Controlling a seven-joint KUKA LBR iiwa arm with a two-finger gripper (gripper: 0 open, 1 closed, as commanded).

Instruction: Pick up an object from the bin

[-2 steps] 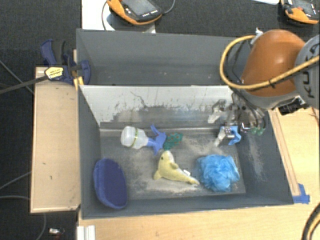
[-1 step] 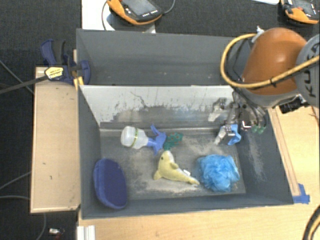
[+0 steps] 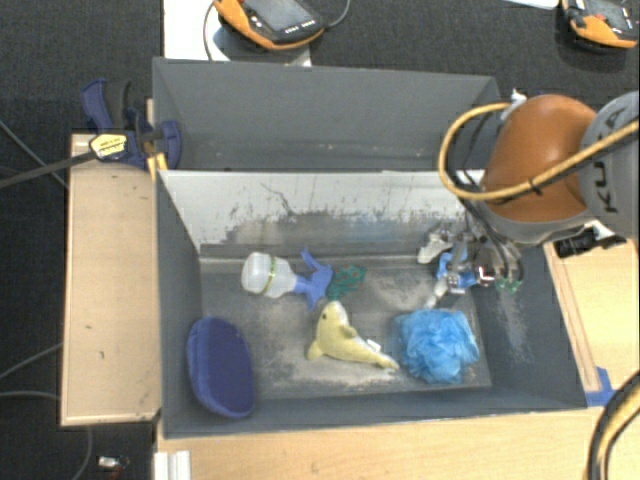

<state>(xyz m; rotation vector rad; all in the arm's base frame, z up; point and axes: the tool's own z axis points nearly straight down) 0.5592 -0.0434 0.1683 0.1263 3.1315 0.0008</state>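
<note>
Camera view — grey metal bin (image 3: 320, 118): gripper (image 3: 458, 273) low at the right side, just above a light-blue fluffy mesh puff (image 3: 436, 346); whether it is open or closed cannot be told. Beside the puff, yellow plush toy (image 3: 345, 340); farther left — white plastic bottle (image 3: 262, 273), dark-blue oval pad (image 3: 220, 366).

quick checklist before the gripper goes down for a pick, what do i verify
1. Gripper lined up over a thing: cannot tell; it appears just past the far edge of the blue fluffy pouf, height unclear.
2. Gripper empty: cannot tell.
3. Pouf free of neighbours: cannot tell; the yellow soft toy ends right at its left edge.
4. Room by the bin's right wall: not ok; the pouf lies close to it.
5. Other things out of the way: ok; the white bottle and the dark blue oval thing lie well to the left.
</note>
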